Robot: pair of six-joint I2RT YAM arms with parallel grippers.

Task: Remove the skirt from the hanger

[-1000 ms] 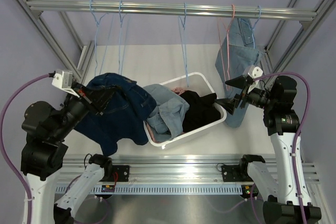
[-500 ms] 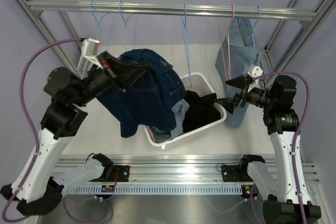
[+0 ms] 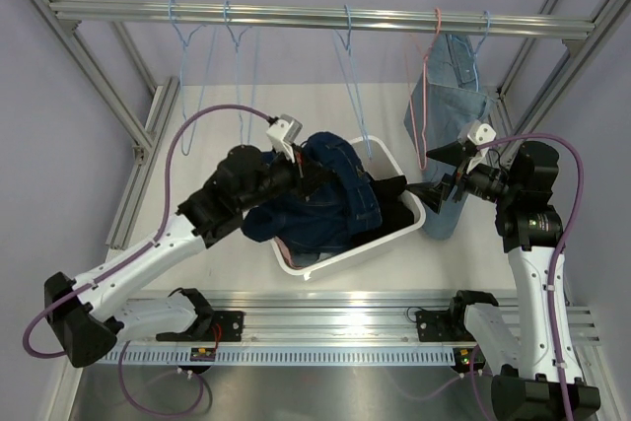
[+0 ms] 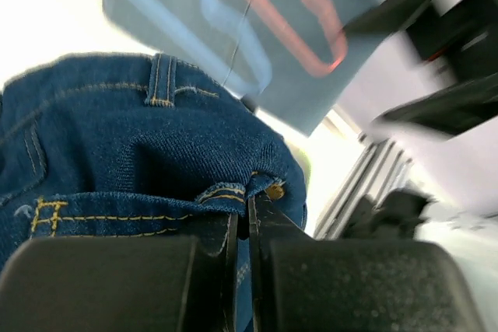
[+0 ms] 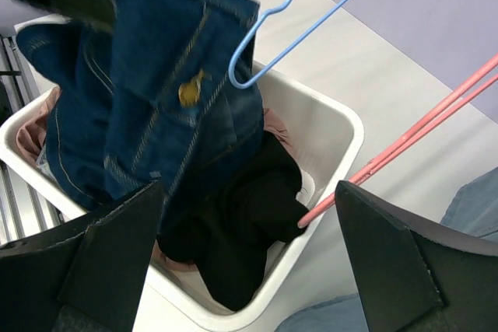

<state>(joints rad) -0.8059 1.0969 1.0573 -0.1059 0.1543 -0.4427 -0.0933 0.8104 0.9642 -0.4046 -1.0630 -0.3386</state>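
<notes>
White table top inside an aluminium frame, lavender walls behind; aluminium rail running left to right across the far side.

Item 1: light blue denim skirt, hanging at the far right of the rail on a light blue wire hanger. A pink wire hanger hangs just to its left.

Item 2: three empty light blue wire hangers, one above the basket and two further left on the rail.

Item 3: white rectangular plastic basket, middle of the table. It holds a black garment at the right end and a pink garment at the near left corner.

Item 4: dark blue denim garment with yellow stitching, belt loops and a brass button, bunched over the left half of the basket and draping onto the black garment.

Item 5: left gripper, reaching in from the near left. Its fingers are pressed together, pinching a fold of the dark blue denim garment at the waistband seam.

Item 6: right gripper, right of the basket and in front of the hanging skirt's lower part. Its fingers are spread wide with nothing between them; whether it touches the skirt cannot be told.
</notes>
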